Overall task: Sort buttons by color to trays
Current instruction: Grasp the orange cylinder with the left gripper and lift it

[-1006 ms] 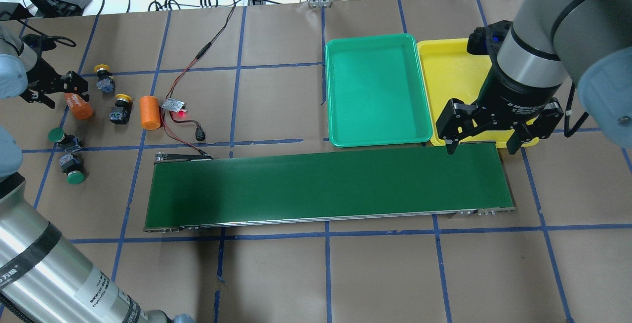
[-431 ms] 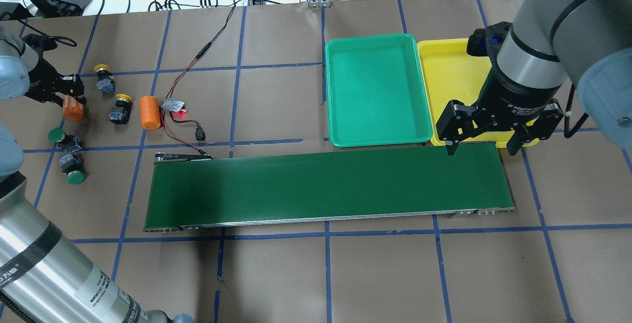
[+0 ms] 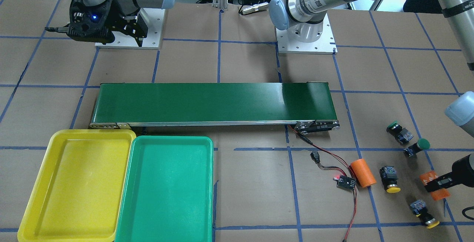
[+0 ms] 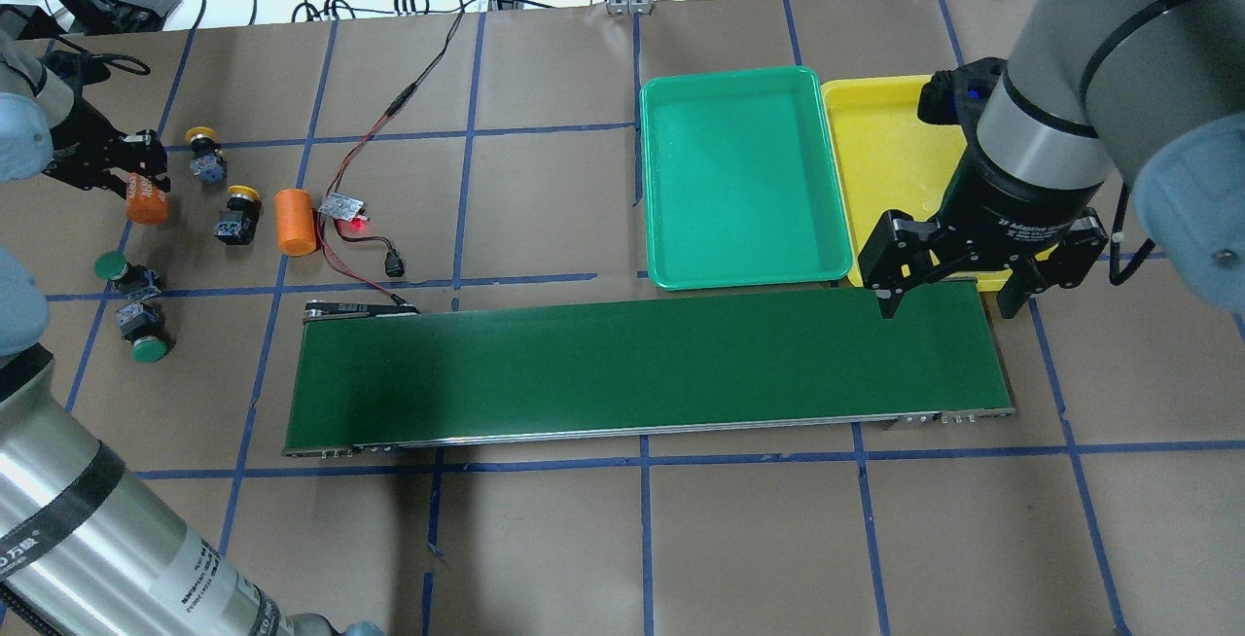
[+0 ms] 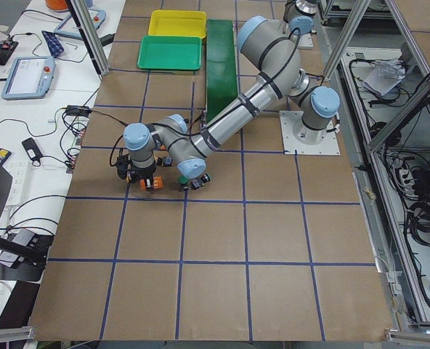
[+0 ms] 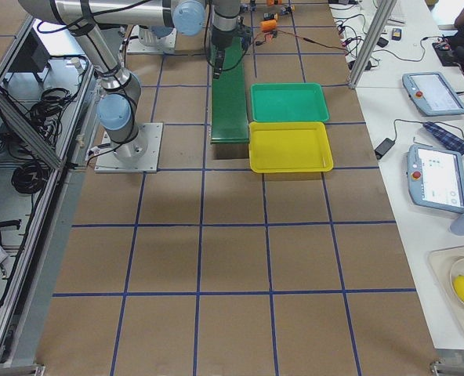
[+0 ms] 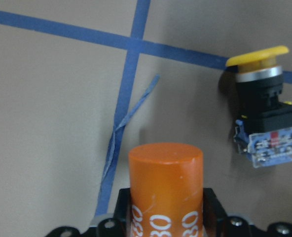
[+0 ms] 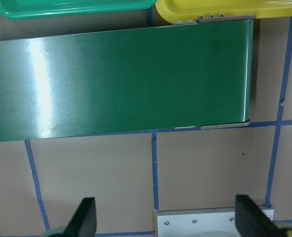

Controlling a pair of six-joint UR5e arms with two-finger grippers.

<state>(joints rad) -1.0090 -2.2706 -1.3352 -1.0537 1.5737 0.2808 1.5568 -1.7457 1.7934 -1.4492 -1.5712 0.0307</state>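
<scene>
Across the taped table, by size: belt (image 4: 642,364), long and dark green. Green tray (image 4: 739,179) and yellow tray (image 4: 880,159) lie side by side against the belt's far-side edge at one end, with no button in either yet. The right arm stands upright over that end of the belt, its right gripper (image 4: 946,310) pointing down, fingers spread wide and carrying nothing. The left arm reaches low to the cluster at the opposite end. The left gripper (image 7: 165,222) is pinched on an orange cylinder (image 7: 165,168). A second ago this lay tilted just off its fingers; now it sits square between them, slightly shifted. That item is no button, so I judge it a clearing move or a wrong pick, and sorting has not begun. A second cylinder (image 4: 295,221) lies on its side. All four buttons are on the table, well apart from the trays: yellow (image 4: 204,152) and yellow (image 4: 238,213) near the held cylinder, green (image 4: 124,271) and green (image 4: 141,335) nearer the robot.
</scene>
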